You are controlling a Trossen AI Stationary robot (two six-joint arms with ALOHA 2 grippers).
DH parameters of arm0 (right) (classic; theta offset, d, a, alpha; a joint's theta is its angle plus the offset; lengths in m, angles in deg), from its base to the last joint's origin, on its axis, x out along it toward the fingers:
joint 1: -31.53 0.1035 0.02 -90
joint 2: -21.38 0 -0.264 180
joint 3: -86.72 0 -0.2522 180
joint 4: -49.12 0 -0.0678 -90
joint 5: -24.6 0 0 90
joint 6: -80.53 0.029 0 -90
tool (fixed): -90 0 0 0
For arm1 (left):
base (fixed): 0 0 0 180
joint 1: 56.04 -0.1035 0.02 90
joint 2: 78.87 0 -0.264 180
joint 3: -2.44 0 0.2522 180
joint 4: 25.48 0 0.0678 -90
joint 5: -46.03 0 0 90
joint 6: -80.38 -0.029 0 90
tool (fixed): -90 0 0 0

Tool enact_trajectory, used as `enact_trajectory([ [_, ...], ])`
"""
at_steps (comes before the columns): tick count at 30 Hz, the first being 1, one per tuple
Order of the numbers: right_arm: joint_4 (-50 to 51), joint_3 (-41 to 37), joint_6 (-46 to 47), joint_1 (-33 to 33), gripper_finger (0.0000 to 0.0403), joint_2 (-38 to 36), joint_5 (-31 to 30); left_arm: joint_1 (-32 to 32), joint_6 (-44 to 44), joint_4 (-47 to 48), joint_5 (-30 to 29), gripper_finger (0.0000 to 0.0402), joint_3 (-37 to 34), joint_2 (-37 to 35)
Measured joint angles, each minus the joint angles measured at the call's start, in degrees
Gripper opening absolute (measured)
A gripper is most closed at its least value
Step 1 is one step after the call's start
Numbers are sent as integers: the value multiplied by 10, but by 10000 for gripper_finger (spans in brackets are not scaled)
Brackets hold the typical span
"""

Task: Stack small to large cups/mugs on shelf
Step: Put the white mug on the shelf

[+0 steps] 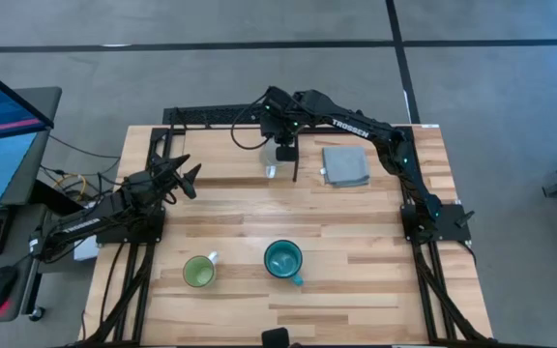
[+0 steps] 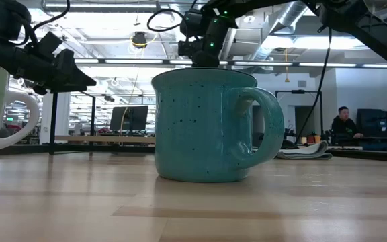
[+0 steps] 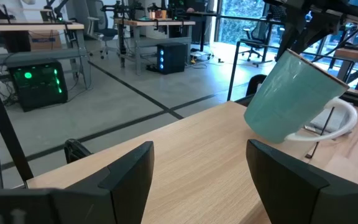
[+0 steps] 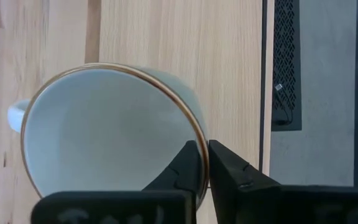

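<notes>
My right gripper [image 1: 280, 159] is at the far middle of the table, over the light-wood shelf board [image 1: 211, 159], shut on a small mug [image 1: 271, 171] that is white inside with a brown-gold rim [image 4: 104, 137]. In the left wrist view the small mug [image 3: 291, 93] is tilted, its white handle [image 3: 340, 121] on the side away from my right gripper. My left gripper [image 1: 190, 179] is open and empty at the table's left. The light green mug [image 1: 199, 272] and the teal mug [image 1: 283, 259] stand upright on the tabletop near the front edge. My right gripper pinches the small mug's rim wall [image 4: 202, 152], on the side away from the handle. One finger [image 4: 188, 168] is inside the mug and one [image 4: 232, 177] outside. The fingers come from above, pointing down. The mug hangs tilted; whether its base touches the board I cannot tell.
A folded grey cloth [image 1: 346, 164] lies at the far right, beside my right arm. A black upright post [image 1: 296, 169] stands close to the small mug. A black frame rail [image 1: 211, 116] runs along the far edge. Bare wood lies between the two front mugs and the shelf.
</notes>
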Motion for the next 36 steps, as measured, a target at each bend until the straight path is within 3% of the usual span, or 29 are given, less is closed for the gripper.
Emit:
enact_trajectory([
  [36, 0, 0, 14, 5, 57, 4, 2, 0, 0, 0, 0, 247, 0, 0],
])
